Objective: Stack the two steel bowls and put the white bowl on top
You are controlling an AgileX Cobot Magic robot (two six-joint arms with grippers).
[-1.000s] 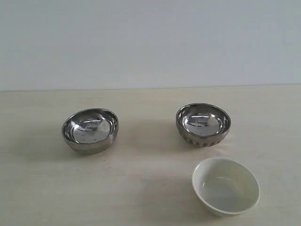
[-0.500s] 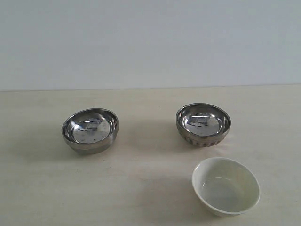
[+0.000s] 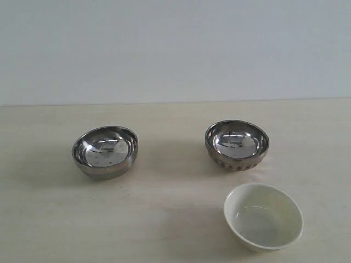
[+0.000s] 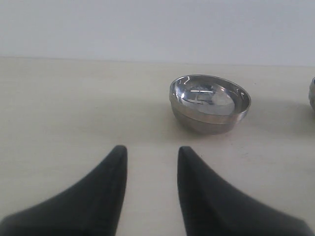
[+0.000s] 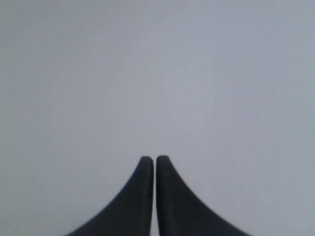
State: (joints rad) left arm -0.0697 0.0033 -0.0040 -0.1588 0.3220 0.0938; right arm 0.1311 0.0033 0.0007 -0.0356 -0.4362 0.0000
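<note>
Wide table (image 3: pixel 171 192) gap between smooth steel bowl (image 3: pixel 105 152) and ribbed steel bowl (image 3: pixel 237 145), white bowl (image 3: pixel 263 216) near the latter

no readable text, no labels, no brands, no numbers

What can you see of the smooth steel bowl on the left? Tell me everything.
The smooth steel bowl is small, round and mirror-bright metal, with a faint line ringing its wall below the rim. It stands upright and empty on the pale table, left of the ribbed steel bowl and clear of the white bowl. Nothing touches it; the left gripper, fingers open, sits short of it.
</note>
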